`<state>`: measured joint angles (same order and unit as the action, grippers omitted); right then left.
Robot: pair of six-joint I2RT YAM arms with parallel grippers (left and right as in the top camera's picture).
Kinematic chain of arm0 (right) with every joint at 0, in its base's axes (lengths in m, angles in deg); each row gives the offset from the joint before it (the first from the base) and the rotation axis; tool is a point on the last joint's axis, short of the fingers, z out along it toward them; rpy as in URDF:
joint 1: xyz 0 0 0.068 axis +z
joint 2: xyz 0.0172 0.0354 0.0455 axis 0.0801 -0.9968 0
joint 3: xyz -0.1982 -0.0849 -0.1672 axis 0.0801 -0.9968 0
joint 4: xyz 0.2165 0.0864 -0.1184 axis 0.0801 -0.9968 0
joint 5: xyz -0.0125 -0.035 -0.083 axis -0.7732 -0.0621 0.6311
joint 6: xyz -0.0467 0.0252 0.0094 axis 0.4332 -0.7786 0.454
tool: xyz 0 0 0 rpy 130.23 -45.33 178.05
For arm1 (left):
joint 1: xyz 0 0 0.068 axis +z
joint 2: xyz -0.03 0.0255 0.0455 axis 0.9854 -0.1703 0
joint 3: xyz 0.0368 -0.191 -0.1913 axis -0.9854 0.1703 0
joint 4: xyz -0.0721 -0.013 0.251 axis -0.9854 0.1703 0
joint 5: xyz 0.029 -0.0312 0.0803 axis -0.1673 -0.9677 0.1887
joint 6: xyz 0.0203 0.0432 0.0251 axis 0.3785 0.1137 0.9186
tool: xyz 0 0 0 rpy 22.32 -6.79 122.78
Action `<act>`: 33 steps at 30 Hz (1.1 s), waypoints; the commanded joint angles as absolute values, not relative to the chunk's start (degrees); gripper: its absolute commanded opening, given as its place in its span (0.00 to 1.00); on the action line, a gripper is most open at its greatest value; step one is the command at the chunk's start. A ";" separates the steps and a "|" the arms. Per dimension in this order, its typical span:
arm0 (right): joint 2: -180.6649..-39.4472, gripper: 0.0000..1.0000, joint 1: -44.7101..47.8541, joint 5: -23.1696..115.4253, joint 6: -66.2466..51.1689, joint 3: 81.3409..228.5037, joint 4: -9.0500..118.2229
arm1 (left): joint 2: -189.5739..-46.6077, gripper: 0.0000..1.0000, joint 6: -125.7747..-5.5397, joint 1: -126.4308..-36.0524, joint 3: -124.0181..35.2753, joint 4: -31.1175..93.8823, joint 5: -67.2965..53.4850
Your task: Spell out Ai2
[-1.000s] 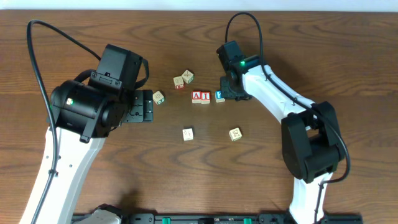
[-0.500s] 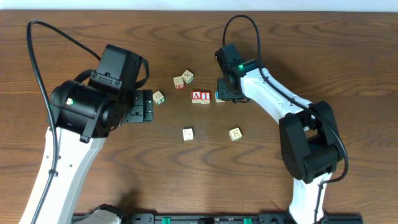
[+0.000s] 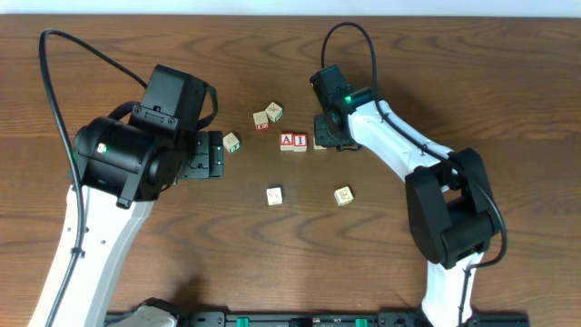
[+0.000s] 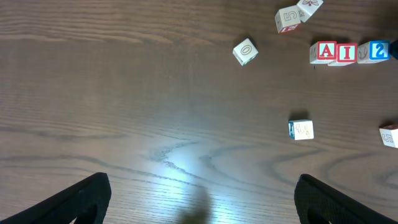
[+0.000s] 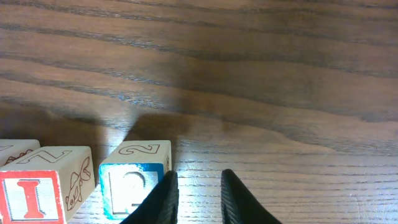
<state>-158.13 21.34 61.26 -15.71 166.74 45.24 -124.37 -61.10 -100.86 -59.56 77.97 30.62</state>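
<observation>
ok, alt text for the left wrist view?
At the upper right of a dark wood table, the red A cube, red I cube and blue 2 cube sit side by side in a row. Five other cubes lie scattered around them. The left gripper hangs open at the bottom edge, holding nothing.

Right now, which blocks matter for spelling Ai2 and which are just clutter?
For the job: wooden cube with red A; wooden cube with red I; wooden cube with blue 2.
Lying about: pale wooden cube marked 0; pale cube marked 5; pale cube next to it; faint-marked pale cube; second faint-marked pale cube.
</observation>
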 commanded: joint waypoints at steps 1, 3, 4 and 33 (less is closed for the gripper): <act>-157.63 0.25 22.13 61.22 -16.33 166.30 45.44 | -123.81 0.95 -61.38 -100.84 -59.37 78.17 31.63; -157.63 0.26 22.13 61.24 -16.33 166.30 45.70 | -123.81 0.95 -61.38 -100.84 -59.37 78.17 31.63; -157.63 0.26 22.13 61.26 -16.33 166.30 45.90 | -123.81 0.95 -61.38 -100.84 -59.37 78.17 31.63; -157.72 0.33 22.87 60.17 -16.33 165.99 47.60 | -123.81 0.95 -61.38 -100.84 -59.37 78.15 31.65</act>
<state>-158.13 22.54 60.19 -15.76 166.45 47.56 -124.37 -61.10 -100.86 -59.56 77.99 30.62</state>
